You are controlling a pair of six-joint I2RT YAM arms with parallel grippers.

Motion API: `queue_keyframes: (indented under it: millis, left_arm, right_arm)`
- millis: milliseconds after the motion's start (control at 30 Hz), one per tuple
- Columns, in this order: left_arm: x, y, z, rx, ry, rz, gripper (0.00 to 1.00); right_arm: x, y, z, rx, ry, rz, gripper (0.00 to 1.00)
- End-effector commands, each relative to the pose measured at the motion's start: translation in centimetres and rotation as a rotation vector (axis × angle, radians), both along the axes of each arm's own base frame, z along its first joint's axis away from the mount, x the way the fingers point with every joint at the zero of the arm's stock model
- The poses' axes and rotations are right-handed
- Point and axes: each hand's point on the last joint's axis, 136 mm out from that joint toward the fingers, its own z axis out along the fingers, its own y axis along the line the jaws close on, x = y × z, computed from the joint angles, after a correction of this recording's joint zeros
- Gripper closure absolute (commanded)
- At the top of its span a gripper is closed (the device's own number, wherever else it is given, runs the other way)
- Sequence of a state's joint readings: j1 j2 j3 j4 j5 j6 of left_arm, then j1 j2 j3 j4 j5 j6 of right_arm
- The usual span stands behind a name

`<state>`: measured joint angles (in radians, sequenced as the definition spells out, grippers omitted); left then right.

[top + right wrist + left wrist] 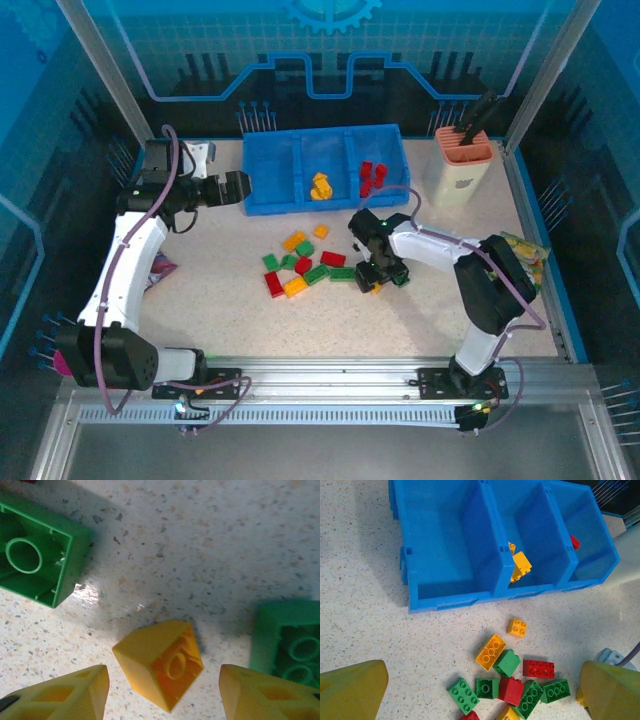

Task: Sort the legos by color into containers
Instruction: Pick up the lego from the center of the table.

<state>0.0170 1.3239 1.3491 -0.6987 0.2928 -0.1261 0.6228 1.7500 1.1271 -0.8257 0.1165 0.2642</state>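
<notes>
A blue three-compartment tray (272,170) (445,545) is set at the far side of a speckled bench (220,310), its compartments side by side. In the middle compartment a few yellow-orange bricks (320,187) (520,566) are heaped against the front wall. In the right compartment several red bricks (372,177) (574,542) are gathered. The left compartment's blue floor is seen bare. A cream holder with an orange top (460,165) is stood just beside the tray's right end.

The loose legos (305,267) (510,685) are scattered on the bench in front of the tray, near its middle: small studded bricks in red, green and yellow-orange, some touching, some turned over.

The right gripper (375,275) (162,680) is lowered at the right edge of this scatter. Its fingers are part-spread on either side of a yellow brick (160,665), with a gap on each side; nothing is gripped. That brick is tipped on an edge, its hollow underside shown. A green brick (40,555) is lain upside down to one side, and another green brick (290,640) is lain close on the other side.

The left gripper (240,187) (482,680) is held above the bench at the tray's left end, fingers spread wide, with nothing between them.
</notes>
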Motion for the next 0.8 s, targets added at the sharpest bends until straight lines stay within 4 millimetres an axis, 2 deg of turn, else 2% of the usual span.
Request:
queue_keyframes:
  millis: [0, 100, 333, 467, 600, 667, 767]
  left_arm:
    - [0.1, 0.5, -0.3, -0.002, 0.016, 0.020, 0.01]
    - [0.2, 0.5, -0.5, -0.002, 0.021, 0.021, 0.00]
    - [0.4, 0.7, -0.7, 0.001, 0.032, 0.027, 0.01]
    - [0.5, 0.7, -0.9, 0.002, 0.037, 0.027, 0.01]
    - [0.5, 0.7, -0.9, 0.007, 0.038, 0.028, 0.01]
    - [0.5, 0.8, -0.9, 0.009, 0.037, 0.028, 0.01]
    - [0.4, 0.8, -0.9, 0.011, 0.037, 0.030, 0.01]
  right_arm:
    - [-0.7, 1.1, -1.0, -0.005, 0.023, 0.058, 0.40]
    - [-0.7, 1.1, -1.7, -0.010, 0.032, 0.065, 0.43]
    - [-1.8, 0.3, -2.9, -0.046, 0.081, 0.084, 0.59]
    - [-1.4, -0.1, -2.8, -0.060, 0.074, 0.092, 0.68]
    - [1.4, 0.9, -0.8, -0.024, 0.026, 0.125, 0.74]
    - [4.0, 1.8, 1.2, 0.001, -0.024, 0.152, 0.74]
    - [8.9, 3.8, 5.0, 0.049, -0.132, 0.190, 0.75]
